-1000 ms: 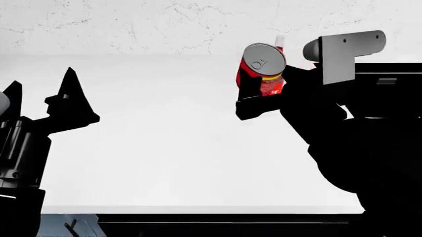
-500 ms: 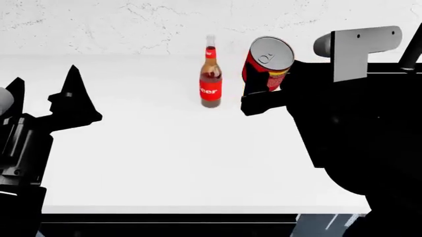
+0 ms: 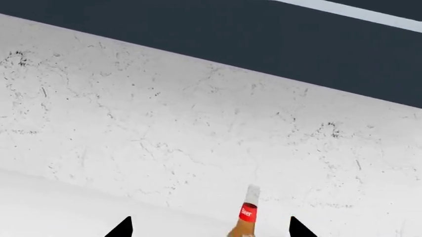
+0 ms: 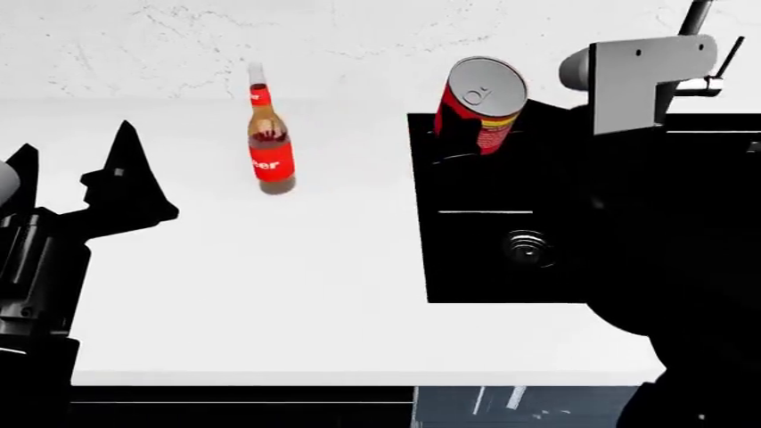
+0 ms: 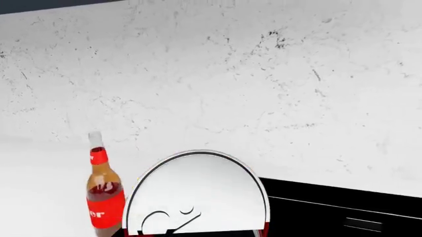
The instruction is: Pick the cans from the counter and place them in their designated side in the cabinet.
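Right arm: raised at the right of the head view, forearm and wrist rendered as a black mass with a grey bracket on top. The right gripper is closed on the can, which is tilted with its silver top toward the camera (the fingers themselves are barely distinguishable against the dark background).

Left arm: low at the left edge. The left gripper points upward, fingers spread apart, holding nothing.

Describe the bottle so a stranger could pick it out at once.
Start at the white counter, left of the black sink. The bottle stands upright there near the back wall: brown glass, long neck, red label, unlike the squat grey-topped can in the right claw.
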You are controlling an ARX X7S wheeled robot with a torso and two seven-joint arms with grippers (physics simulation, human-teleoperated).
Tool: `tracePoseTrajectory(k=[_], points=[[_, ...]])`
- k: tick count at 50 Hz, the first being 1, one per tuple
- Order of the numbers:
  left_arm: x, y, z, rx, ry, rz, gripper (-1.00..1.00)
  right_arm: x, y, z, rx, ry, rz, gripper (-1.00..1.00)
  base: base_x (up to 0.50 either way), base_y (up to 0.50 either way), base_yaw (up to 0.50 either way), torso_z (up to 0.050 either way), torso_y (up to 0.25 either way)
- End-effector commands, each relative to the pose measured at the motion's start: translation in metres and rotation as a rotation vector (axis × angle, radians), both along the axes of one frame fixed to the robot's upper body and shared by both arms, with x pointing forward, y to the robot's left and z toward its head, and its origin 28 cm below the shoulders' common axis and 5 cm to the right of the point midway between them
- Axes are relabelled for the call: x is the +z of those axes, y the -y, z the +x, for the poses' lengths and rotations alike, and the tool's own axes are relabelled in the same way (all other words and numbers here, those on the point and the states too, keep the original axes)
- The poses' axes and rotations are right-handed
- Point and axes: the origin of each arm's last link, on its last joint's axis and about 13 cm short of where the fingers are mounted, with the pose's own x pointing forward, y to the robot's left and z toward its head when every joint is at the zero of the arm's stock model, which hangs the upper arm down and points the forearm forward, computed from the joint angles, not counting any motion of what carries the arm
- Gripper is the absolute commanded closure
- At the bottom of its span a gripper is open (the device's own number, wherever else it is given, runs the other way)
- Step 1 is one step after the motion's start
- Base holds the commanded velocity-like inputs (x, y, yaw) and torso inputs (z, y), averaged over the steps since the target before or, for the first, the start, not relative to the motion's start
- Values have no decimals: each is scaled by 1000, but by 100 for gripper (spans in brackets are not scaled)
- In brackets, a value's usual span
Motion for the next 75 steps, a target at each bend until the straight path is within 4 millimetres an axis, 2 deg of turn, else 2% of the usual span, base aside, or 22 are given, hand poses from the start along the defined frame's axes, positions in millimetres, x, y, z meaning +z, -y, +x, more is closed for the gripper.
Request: tracePoseTrajectory(k=[1, 14, 20, 25, 31, 36, 43, 52, 59, 75], points=[[-1, -2, 2, 9, -1, -4, -100, 4, -2, 4, -6, 20, -3, 100, 0, -500, 0, 0, 0], [6, -4, 8, 25, 8, 0, -100, 7, -3, 7, -16, 42, 1, 100, 0, -426, 0, 0, 0], [23, -8, 21, -21, -48, 53, -100, 20, -1, 11, -64, 79, -12, 100, 0, 0, 0, 2, 0], [43, -14, 35, -75, -136, 102, -100, 48, 2, 18, -138, 116, -25, 100, 0, 0, 0, 0, 2], [61, -16, 41, -187, -210, 241, -100, 98, 6, 22, -171, 174, -110, 100, 0, 0, 0, 0, 0], [74, -20, 45, -309, -278, 353, -100, 139, 10, 25, -185, 205, -105, 100, 0, 0, 0, 0, 0], [86, -26, 44, -533, -397, 473, -100, 176, 11, 31, -146, 175, -67, 100, 0, 0, 0, 0, 0], [99, -27, 58, -551, -413, 480, -100, 232, 9, 49, -180, 169, -33, 100, 0, 0, 0, 0, 1], [104, -27, 65, -547, -398, 484, -100, 260, 2, 76, -187, 185, -17, 100, 0, 0, 0, 0, 0], [116, -31, 80, -532, -392, 471, -100, 271, -3, 68, -218, 178, 58, 100, 0, 0, 0, 0, 0]])
